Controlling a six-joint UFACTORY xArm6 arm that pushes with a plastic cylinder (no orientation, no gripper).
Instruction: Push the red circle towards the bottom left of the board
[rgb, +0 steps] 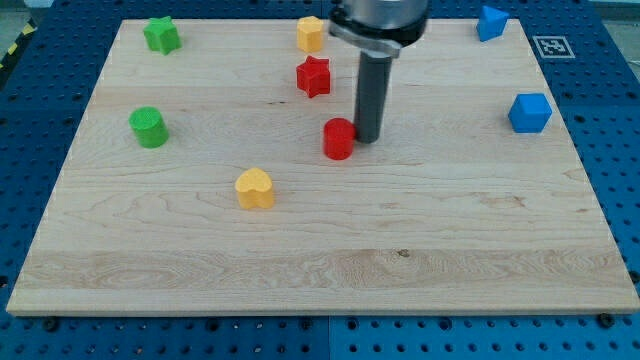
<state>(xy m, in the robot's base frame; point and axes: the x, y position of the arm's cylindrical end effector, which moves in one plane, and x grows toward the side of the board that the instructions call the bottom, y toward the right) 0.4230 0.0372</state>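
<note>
Red circle (339, 138): short upright cylinder, flat top, glossy red, near the centre of the wooden board (320, 260).
My tip (367, 138) touches its right side; the rod carries no jaws. Red star (313, 76) lies toward the view's top.

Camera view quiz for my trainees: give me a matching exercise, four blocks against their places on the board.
Blocks:
1. red circle
2. green star
3. yellow heart
4. blue cube

Places:
A. the view's top left corner
B. near the view's right edge
C. just left of my tip
D. below and left of the board's middle

Pairs: 1-C, 2-A, 3-D, 4-B
</note>
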